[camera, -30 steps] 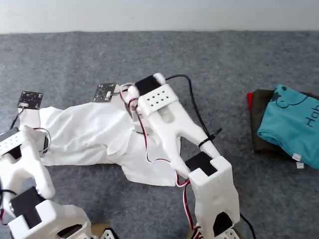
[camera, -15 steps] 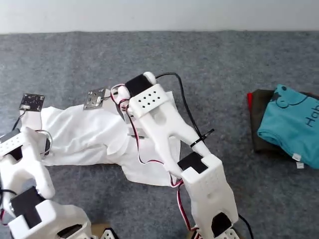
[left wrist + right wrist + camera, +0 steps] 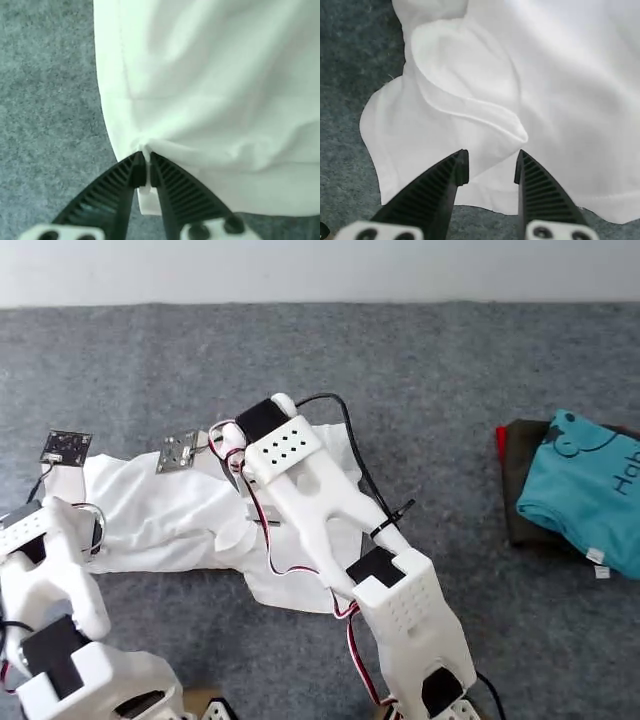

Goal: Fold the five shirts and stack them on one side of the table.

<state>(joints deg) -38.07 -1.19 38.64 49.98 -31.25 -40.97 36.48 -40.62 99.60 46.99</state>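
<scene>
Left jaws pinch one white shirt (image 3: 210, 90); seemingly three shirts (image 3: 575, 490) lie stacked.

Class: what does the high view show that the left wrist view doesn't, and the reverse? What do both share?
High view: a teal shirt on a folded dark shirt at the table's far right, plus the right arm. Left wrist view: the left gripper close up, jaws shut on the white shirt's edge. Both: that white shirt on grey table.

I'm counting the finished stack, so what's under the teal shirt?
Under the teal shirt lies a dark folded shirt, with a red edge showing at its side. Anything else beneath is covered.
</scene>
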